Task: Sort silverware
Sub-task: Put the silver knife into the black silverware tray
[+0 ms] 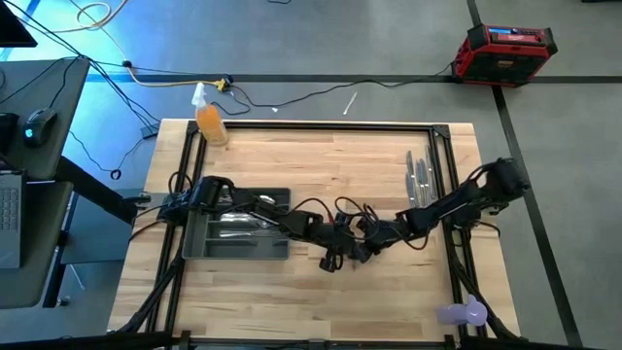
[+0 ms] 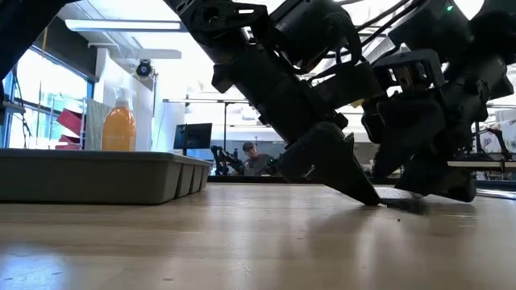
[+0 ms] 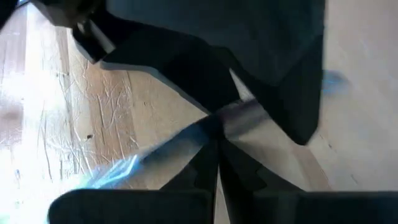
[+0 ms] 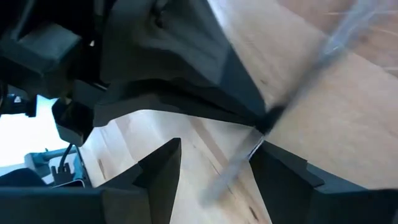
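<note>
One thin silver piece of silverware (image 3: 163,154) lies at the table's middle, right of the dark grey tray (image 1: 199,243). My left gripper (image 3: 217,140), reaching from the left (image 1: 345,248), is shut on it. My right gripper (image 4: 216,146) comes from the right (image 1: 374,233) and is open, one finger on either side of the same piece (image 4: 233,171); I cannot tell whether it touches it. Several more pieces of silverware (image 1: 420,175) lie side by side on the table at the far right. My left gripper pinches the piece between its two fingertips at about its middle (image 3: 241,116). The fingers slant down from the table's left, lie across the piece, and their tips reach the table top (image 2: 372,200). The piece stays low at the table; whether it is lifted clear cannot be told.
The tray holds some silverware (image 1: 233,222). An orange spray bottle (image 1: 210,122) stands at the far left corner and a purple thing (image 1: 463,313) at the near right corner. Black frame rails (image 1: 449,194) run along the table's sides. A person sits in the room behind (image 2: 254,157).
</note>
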You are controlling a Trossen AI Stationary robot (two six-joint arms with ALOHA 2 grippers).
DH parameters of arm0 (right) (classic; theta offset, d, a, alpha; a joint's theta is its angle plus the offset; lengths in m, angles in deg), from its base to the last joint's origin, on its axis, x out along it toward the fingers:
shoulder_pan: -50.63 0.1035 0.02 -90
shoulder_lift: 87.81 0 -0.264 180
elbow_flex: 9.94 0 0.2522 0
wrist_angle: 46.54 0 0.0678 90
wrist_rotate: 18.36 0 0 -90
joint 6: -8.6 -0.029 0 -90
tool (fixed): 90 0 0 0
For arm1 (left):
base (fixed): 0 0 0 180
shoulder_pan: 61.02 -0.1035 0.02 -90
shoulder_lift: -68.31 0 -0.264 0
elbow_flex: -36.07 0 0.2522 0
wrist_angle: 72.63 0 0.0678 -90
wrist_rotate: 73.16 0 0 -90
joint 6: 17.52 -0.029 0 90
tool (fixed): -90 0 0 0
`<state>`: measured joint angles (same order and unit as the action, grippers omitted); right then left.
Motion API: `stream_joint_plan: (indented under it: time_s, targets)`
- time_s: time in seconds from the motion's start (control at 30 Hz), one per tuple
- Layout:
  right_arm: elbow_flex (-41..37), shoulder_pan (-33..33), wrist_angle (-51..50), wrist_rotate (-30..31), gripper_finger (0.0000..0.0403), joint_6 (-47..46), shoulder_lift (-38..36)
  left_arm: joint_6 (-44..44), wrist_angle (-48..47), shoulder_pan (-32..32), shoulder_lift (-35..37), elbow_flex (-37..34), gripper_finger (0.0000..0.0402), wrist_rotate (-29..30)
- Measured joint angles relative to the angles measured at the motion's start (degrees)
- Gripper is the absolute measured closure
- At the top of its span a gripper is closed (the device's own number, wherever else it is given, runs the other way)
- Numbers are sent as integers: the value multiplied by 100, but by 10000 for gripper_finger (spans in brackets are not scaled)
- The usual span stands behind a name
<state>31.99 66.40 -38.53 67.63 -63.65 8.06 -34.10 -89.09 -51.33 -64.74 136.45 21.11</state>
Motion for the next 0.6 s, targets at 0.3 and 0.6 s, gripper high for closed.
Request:
stream_joint_plan:
  time_s: [0.3,0.6]
  targets:
    - [28,31,-221,281,240,117,14,114,122,3,-44,8,401,43]
    - [20,28,-238,335,255,345,14,386,-10,127,-25,19,401,-47]
